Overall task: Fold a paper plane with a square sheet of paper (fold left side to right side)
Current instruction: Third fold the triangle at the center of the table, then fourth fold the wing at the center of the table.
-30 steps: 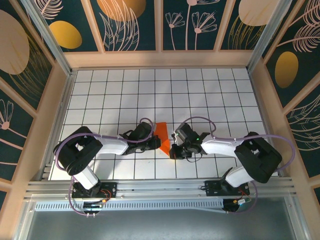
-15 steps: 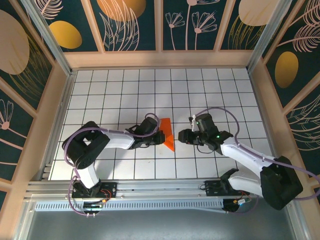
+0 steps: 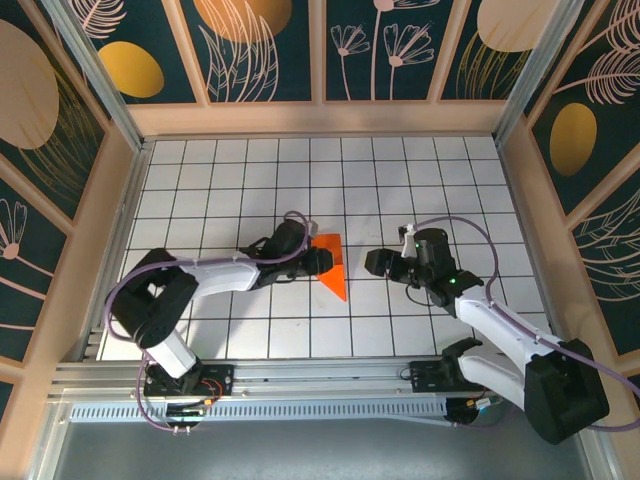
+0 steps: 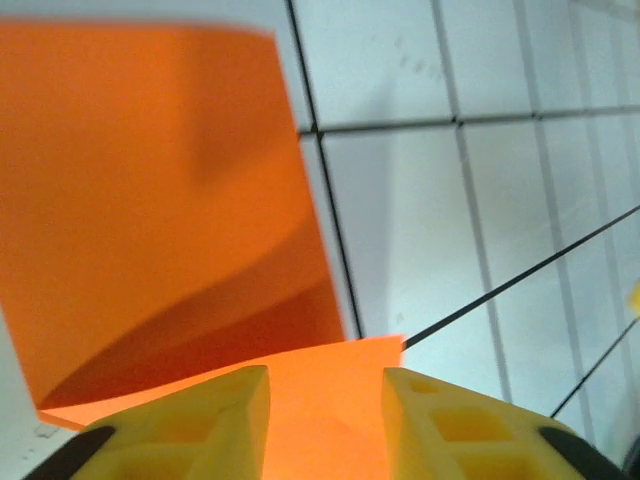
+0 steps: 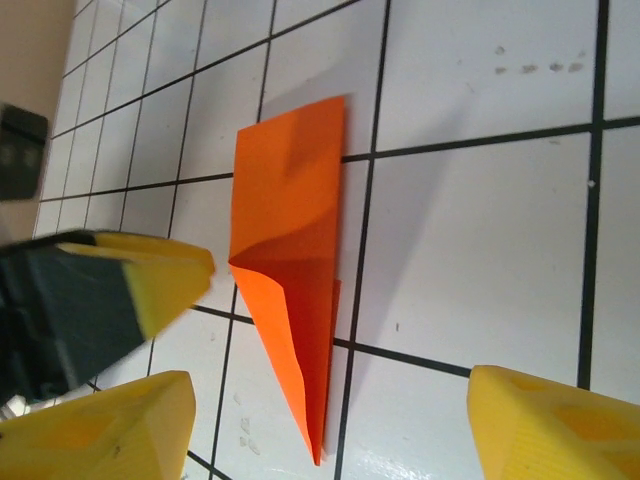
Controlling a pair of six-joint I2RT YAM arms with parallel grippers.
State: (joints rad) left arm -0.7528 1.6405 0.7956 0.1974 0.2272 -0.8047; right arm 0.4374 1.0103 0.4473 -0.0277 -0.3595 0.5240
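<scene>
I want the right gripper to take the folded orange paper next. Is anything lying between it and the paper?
Nothing visible does. Bare tiled floor separates the right gripper from the orange paper. The left gripper sits at the paper's opposite edge, out of that path.

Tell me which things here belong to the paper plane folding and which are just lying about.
Part of the job: folded orange paper, left hand, right hand.
Just there: tiled table, patterned walls.
</scene>
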